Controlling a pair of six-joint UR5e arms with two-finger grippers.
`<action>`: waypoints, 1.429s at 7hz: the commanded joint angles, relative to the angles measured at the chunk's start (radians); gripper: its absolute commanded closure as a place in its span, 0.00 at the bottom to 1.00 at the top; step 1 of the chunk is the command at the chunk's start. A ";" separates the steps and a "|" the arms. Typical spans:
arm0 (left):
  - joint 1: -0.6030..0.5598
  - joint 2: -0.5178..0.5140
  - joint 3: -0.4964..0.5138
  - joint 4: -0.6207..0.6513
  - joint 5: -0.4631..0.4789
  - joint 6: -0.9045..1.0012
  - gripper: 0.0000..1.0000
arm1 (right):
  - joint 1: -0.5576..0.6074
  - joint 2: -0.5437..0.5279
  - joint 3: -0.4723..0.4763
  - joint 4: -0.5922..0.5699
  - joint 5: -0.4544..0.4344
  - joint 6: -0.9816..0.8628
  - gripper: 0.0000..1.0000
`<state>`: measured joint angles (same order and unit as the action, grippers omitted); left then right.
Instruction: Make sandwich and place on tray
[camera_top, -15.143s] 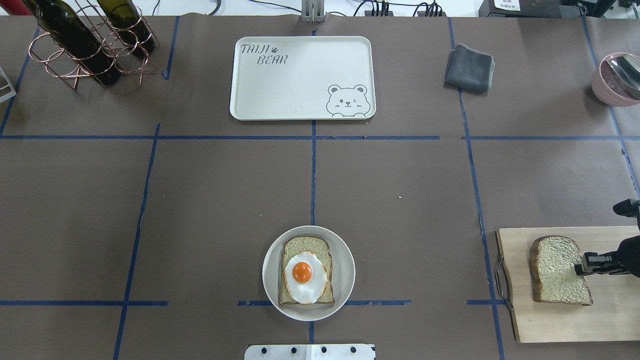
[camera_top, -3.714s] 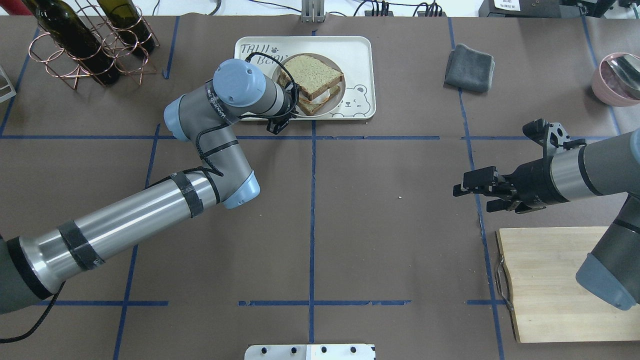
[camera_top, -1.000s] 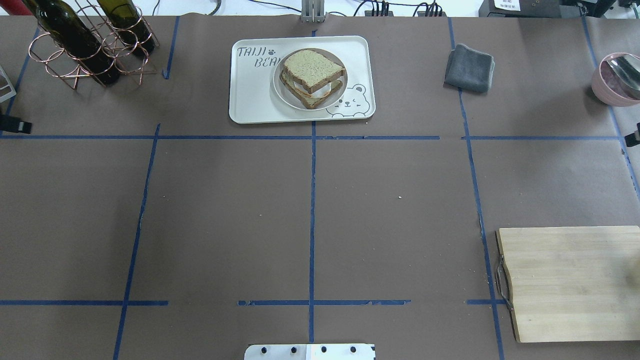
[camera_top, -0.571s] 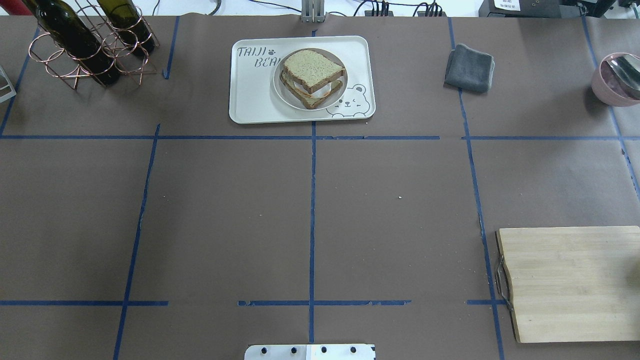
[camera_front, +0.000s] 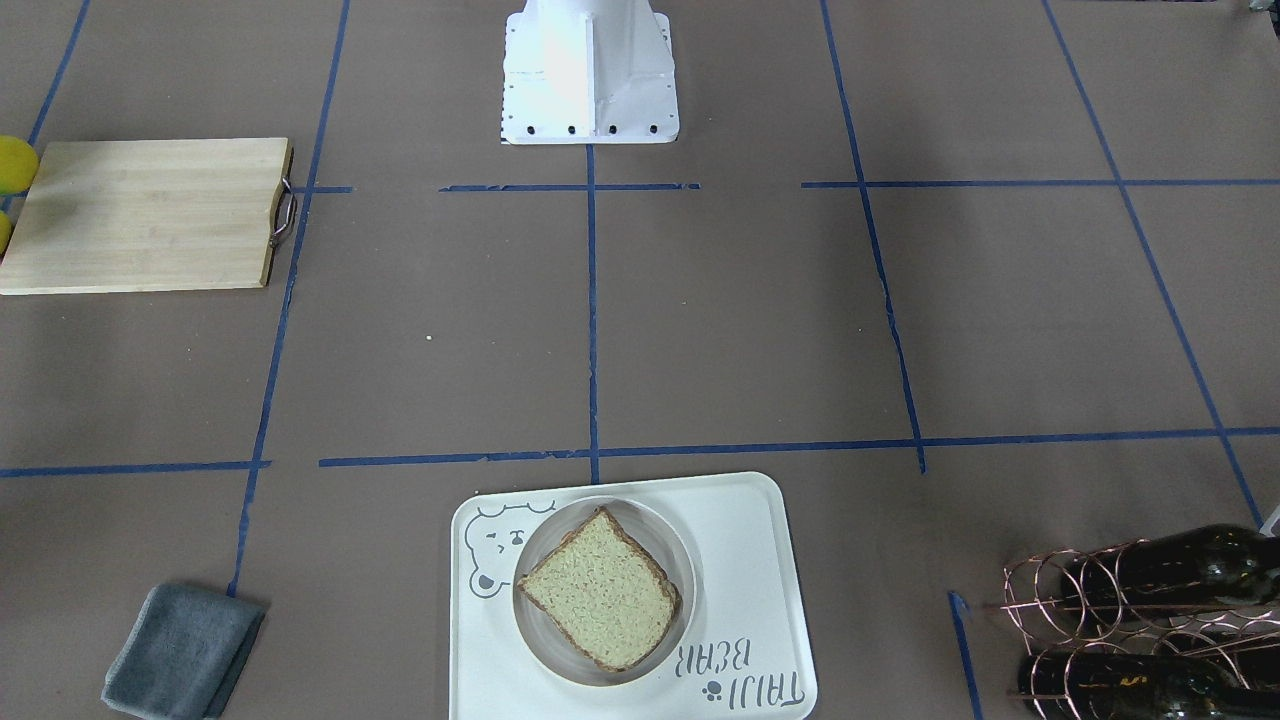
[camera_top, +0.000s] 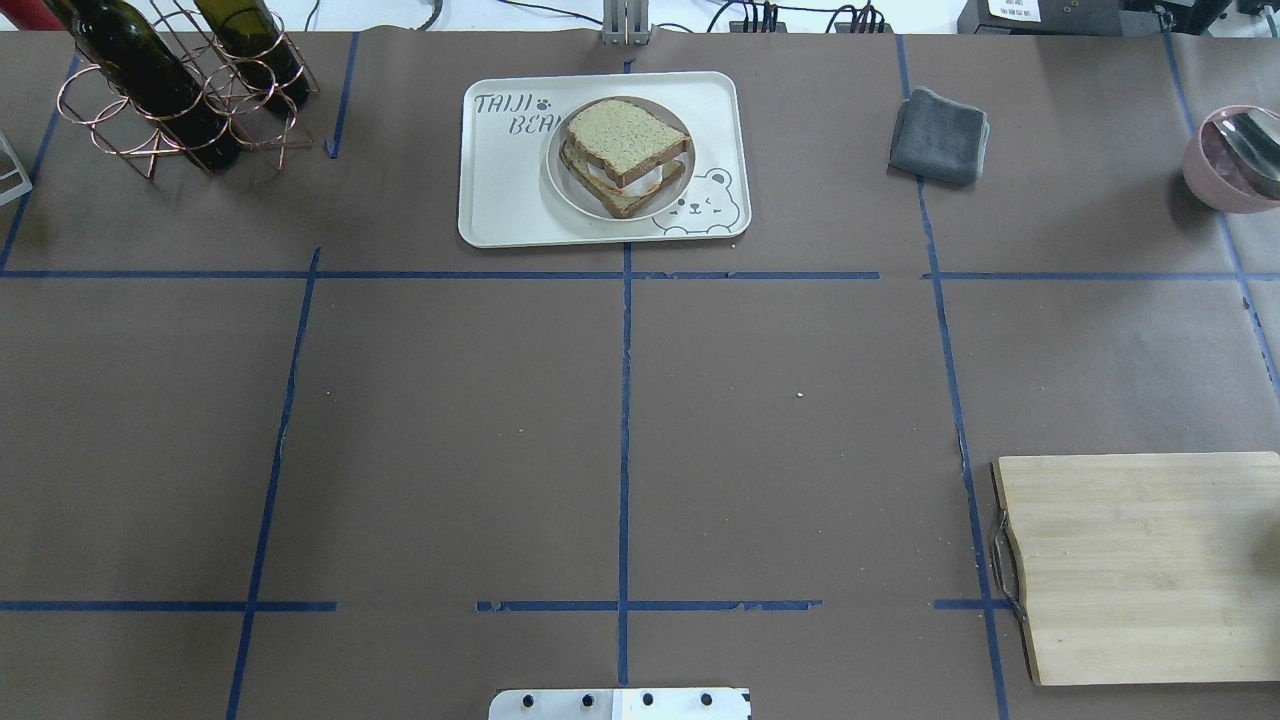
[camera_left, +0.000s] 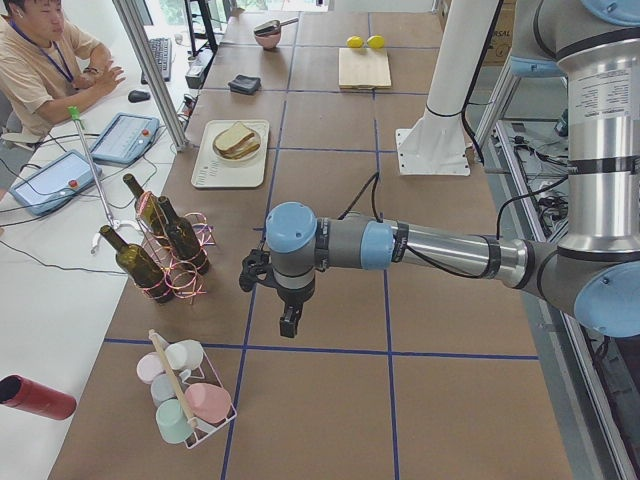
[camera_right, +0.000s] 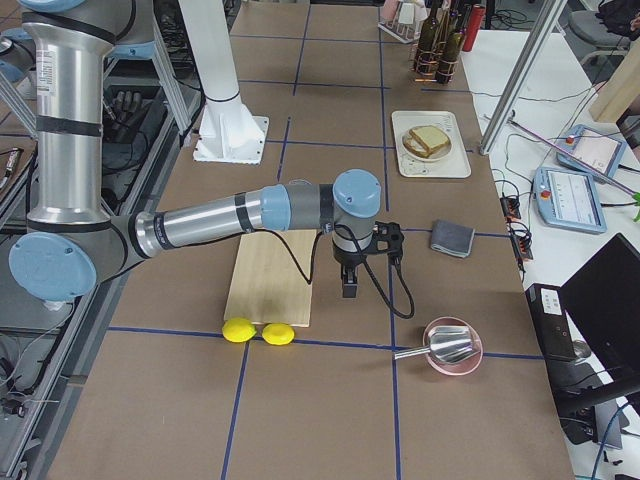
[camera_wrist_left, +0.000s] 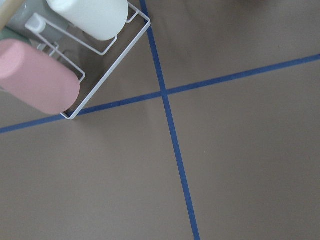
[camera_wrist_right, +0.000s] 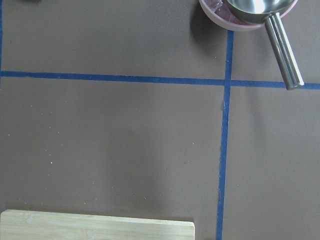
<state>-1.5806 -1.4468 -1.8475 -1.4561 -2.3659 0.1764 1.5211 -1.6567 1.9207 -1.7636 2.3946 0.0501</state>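
Observation:
The sandwich (camera_top: 627, 153) is two brown-crusted bread slices with a white-and-orange egg between them. It sits on a round cream plate (camera_top: 556, 175), which stands on the cream "TAIJI BEAR" tray (camera_top: 500, 190) at the far middle of the table. It also shows in the front-facing view (camera_front: 600, 602). My left gripper (camera_left: 290, 325) hangs over bare table left of the bottle rack, far from the tray. My right gripper (camera_right: 348, 290) hangs beside the cutting board. Both show only in the side views, so I cannot tell whether they are open or shut.
A wooden cutting board (camera_top: 1130, 565) lies at the near right, with two lemons (camera_right: 258, 332) beside it. A grey cloth (camera_top: 938, 136) and a pink bowl with a ladle (camera_top: 1235, 155) sit far right. A copper bottle rack (camera_top: 170, 85) stands far left, a cup rack (camera_left: 185, 395) to its left.
Both arms have drawn back out of the overhead view; their dark tips at its left and right edges are gone. The sandwich on its plate stays still on the tray.

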 joint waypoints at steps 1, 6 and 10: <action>-0.001 0.005 0.001 -0.003 -0.013 0.000 0.00 | -0.001 -0.006 0.003 0.004 0.020 0.004 0.00; 0.021 -0.047 0.025 0.002 -0.012 0.002 0.00 | -0.009 -0.046 0.004 0.018 -0.014 -0.019 0.00; 0.019 -0.058 0.027 0.010 -0.012 0.002 0.00 | -0.009 -0.057 -0.049 0.057 -0.009 -0.035 0.00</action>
<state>-1.5615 -1.5221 -1.8239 -1.4493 -2.3772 0.1780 1.5123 -1.7123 1.9049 -1.7329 2.3839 0.0257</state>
